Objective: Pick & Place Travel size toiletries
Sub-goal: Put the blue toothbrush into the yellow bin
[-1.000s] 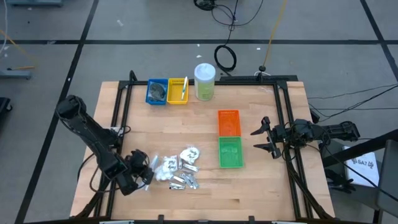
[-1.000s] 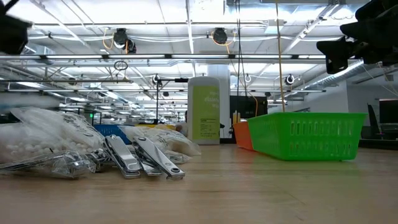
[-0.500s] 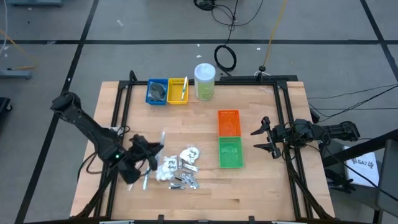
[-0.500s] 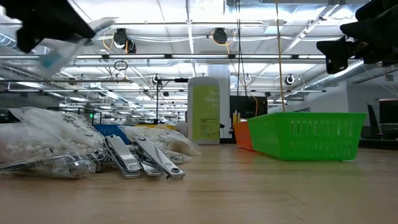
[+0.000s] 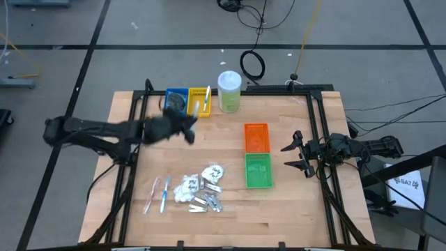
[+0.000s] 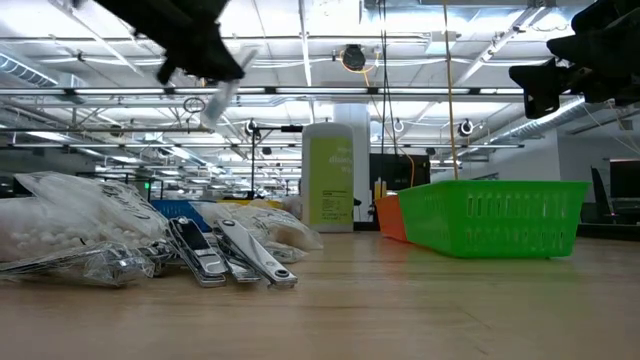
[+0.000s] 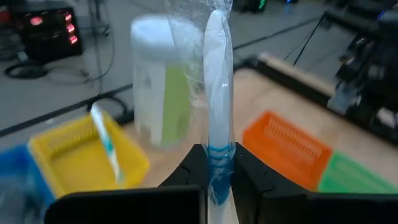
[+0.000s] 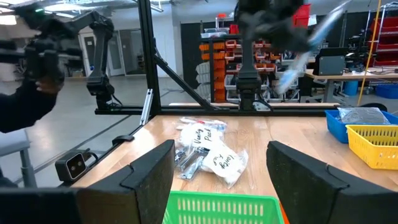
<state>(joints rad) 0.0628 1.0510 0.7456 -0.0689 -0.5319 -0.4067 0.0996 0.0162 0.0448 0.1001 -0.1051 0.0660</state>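
Observation:
My left gripper [image 5: 188,130] hovers high over the table's far left part, just in front of the blue tray [image 5: 175,102] and yellow tray [image 5: 198,102]. It is shut on a slim white-and-blue stick in clear wrap [image 7: 217,74]. Two more wrapped sticks [image 5: 157,195] lie flat near the front left. Beside them lies a pile of white packets and silvery pieces [image 5: 202,188]. My right gripper [image 5: 287,156] waits open at the table's right edge, with nothing between its fingers. My left gripper pinches the stick's blue-banded part [image 7: 219,158] between its two fingers, wrap and all. The longer white part reaches out beyond the fingertips. The stick is lifted clear of the table and slants in the air [image 6: 220,95].
A tall clear jar with a white lid [image 5: 229,90] stands right of the yellow tray, which holds one stick [image 7: 102,140]. The orange tray [image 5: 256,137] and green tray [image 5: 258,171] sit at centre right. Bare wood lies between the trays and the pile.
My left gripper has risen from the near left by the pile and swung toward the far edge, up to the blue and yellow trays. It rolled and levelled out on the way, staying shut on the stick, which is now carried high. Two sticks stay on the table.

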